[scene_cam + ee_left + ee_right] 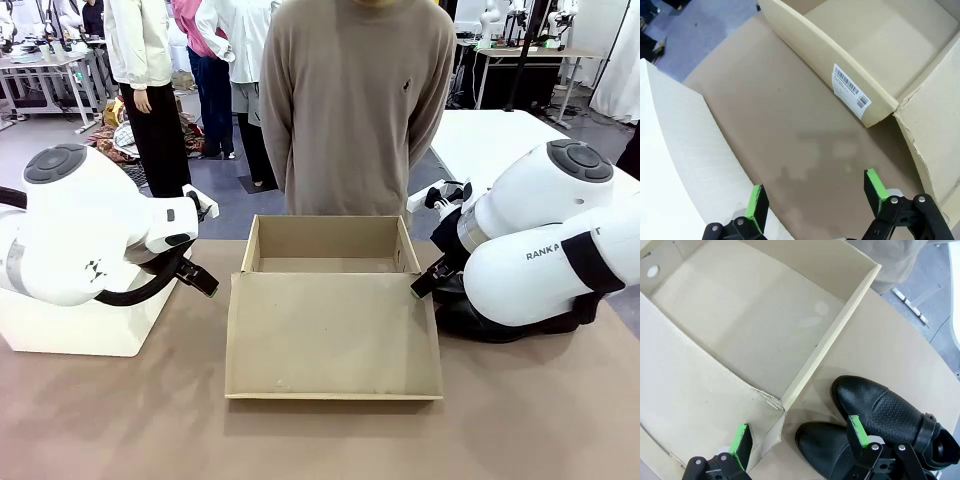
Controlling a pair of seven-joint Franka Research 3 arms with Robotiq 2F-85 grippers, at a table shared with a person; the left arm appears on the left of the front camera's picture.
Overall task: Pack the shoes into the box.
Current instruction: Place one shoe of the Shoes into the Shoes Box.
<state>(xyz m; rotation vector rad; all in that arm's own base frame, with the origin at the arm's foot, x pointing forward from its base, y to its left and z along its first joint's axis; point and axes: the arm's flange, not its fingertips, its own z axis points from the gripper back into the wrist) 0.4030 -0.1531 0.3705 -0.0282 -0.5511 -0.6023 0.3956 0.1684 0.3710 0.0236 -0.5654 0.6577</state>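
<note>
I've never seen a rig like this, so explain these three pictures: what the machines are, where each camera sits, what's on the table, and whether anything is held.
Two white robot arms share a table with a person standing opposite. The front picture comes from a camera between the arms; the other two come from cameras on each wrist. An open cardboard shoebox lies in the middle, black leather shoes sit right of it, a white block left. The left gripper and right gripper are open, holding nothing.

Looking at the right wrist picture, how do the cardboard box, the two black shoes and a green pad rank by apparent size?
1. box
2. shoes, about alike; one is partly hidden
3. green pad, though nearest the camera
</note>
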